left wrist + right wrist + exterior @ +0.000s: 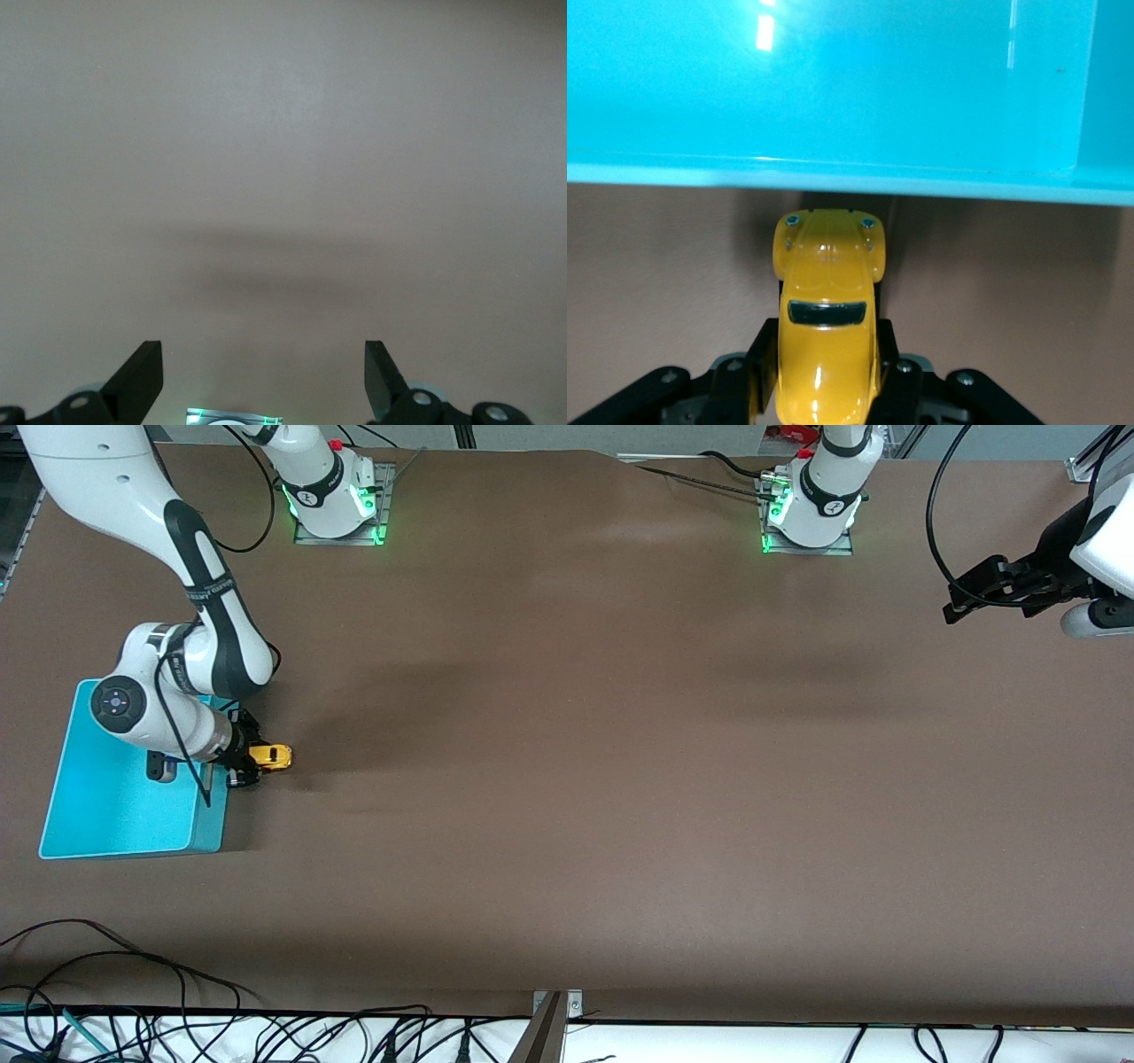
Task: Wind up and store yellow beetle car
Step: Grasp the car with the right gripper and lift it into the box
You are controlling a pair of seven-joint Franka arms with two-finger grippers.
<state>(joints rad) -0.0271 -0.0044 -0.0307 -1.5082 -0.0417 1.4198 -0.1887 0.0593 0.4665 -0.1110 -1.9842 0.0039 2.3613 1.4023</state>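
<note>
The yellow beetle car (273, 756) is held in my right gripper (255, 762), low over the brown table just beside the turquoise bin (115, 806), on the bin's side toward the left arm's end. In the right wrist view the car (827, 328) sits between the black fingers (756, 367) of my right gripper (826, 381), with its rounded end close to the bin's outer wall (833, 97). My left gripper (955, 607) waits open and empty above the table at the left arm's end; in the left wrist view it (263, 381) shows mostly bare table.
The brown table top (576, 779) stretches between the two arms with nothing else on it. The arm bases (337, 496) (811, 509) stand at the table's edge farthest from the front camera. Loose cables (133, 992) lie along the near edge.
</note>
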